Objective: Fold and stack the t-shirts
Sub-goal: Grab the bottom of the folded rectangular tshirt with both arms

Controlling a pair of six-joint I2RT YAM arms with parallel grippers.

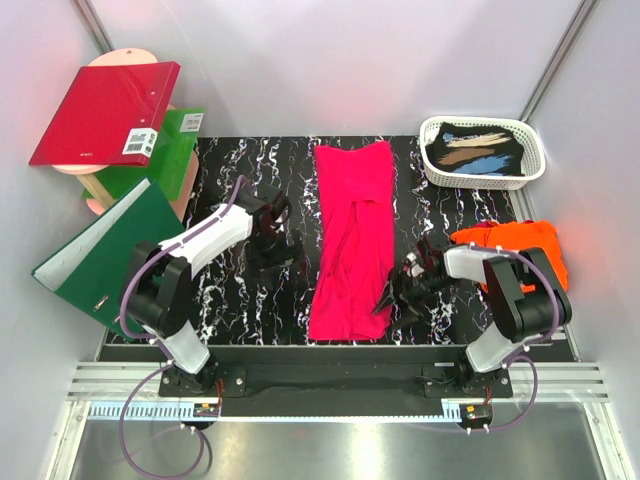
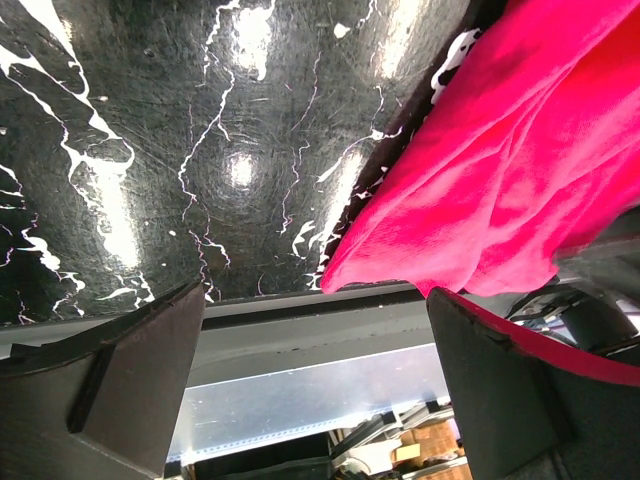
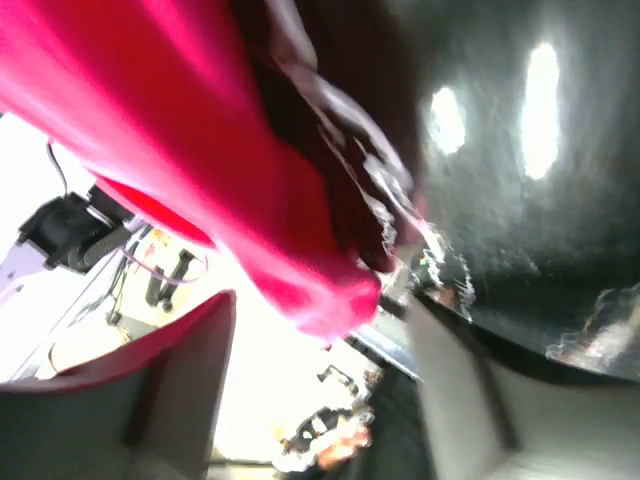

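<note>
- Table (image 1: pixel 225 185): black slab with white veining, filling the middle of the top view.
- Pink shirt (image 1: pixel 350 240): I see it laid in a long narrow strip down the centre of the table, running from the upper middle to the lower middle of the frame. It is folded lengthwise, with loose creases down its length.
- Orange shirt (image 1: pixel 525 238): bunched at the right edge of the table, right of centre in the frame. It is partly under the right arm and well apart from the pink shirt.
- Left gripper (image 1: pixel 285 258): over bare table just left of the pink shirt, near its lower half. In the left wrist view its fingers (image 2: pixel 130 380) stand wide apart with tabletop, the table's near edge and the tip of the pink shirt's corner between them. The shirt's lower corner fills the upper right of that view. I see nothing held.
- Right gripper (image 1: pixel 392 292): at the pink shirt's lower right edge. The right wrist view is blurred. In it the two fingers (image 3: pixel 150 400) sit apart at lower left and lower right, and a fold of pink cloth hangs into the space above them. I see the jaws parted, not pinched on the cloth.
- Basket (image 1: pixel 482 181): white and slotted, in the upper right of the top view. It holds a dark cloth (image 1: pixel 480 150) with tan and blue streaks.
- Red binder (image 1: pixel 105 115): upper left, lying flat and raised above the table.
- Small green binder (image 1: pixel 178 150): just right of the red one.
- Large green binder (image 1: pixel 95 250): left of centre, tilted off the table's left edge.
</note>
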